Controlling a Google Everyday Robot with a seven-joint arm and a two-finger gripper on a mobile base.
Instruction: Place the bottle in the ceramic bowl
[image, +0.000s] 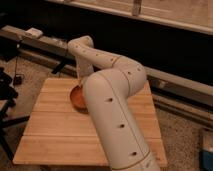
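Observation:
The ceramic bowl (76, 98) is orange-brown with a glossy inside and sits on the wooden table (55, 135), left of centre towards the back. My big white arm covers its right side. The arm rises from the bottom, bends at the elbow, reaches left and turns down. My gripper (86, 75) hangs at the end of that downward wrist, just above the bowl's far right rim. Its tip is hidden behind my forearm. The bottle is hidden from view.
A long grey ledge (175, 82) runs behind the table, with a small white object (34, 32) on its left end. A dark stand (7, 95) and cables are on the floor at the left. A bluish box (207, 150) sits at the lower right.

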